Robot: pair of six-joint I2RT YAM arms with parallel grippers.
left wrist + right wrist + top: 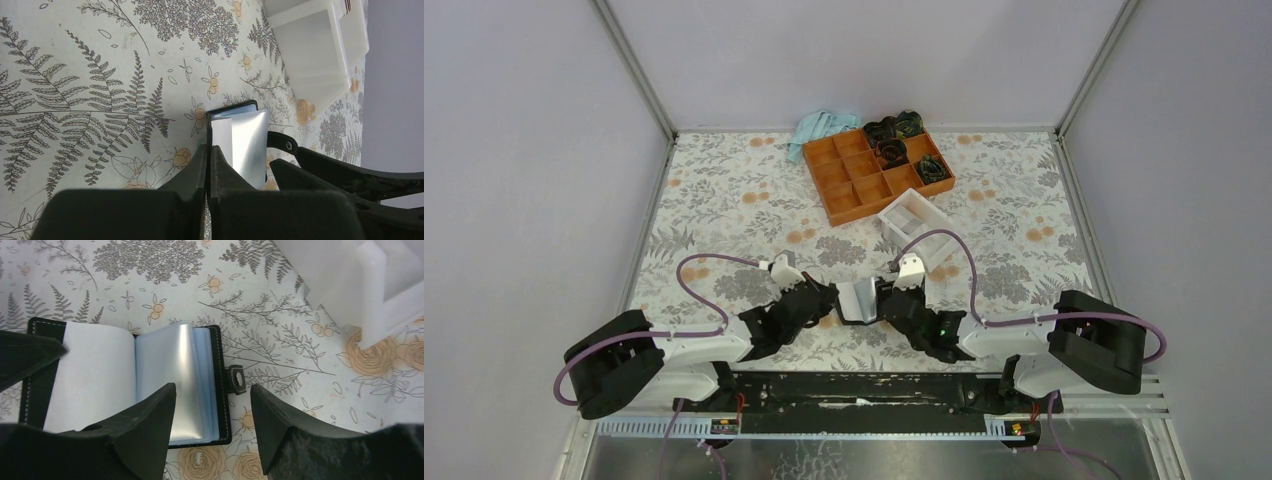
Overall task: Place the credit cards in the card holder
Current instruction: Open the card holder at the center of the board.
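Near the front edge of the floral surface (pixel 724 200), between the two arms, the black card holder (pixel 856 300) lies open with its clear sleeves and light-blue lining facing up. The left gripper (pixel 209 148) has its jaws closed on the holder's left cover edge. The right gripper (pixel 212 390) hovers over the right half, jaws open, with the snap tab (pixel 236 380) showing between them. A white box (pixel 912 215) sits just beyond.

Card holder (pixel 125 380) black stitched leather; sleeves (pixel 170 365) glossy clear plastic.
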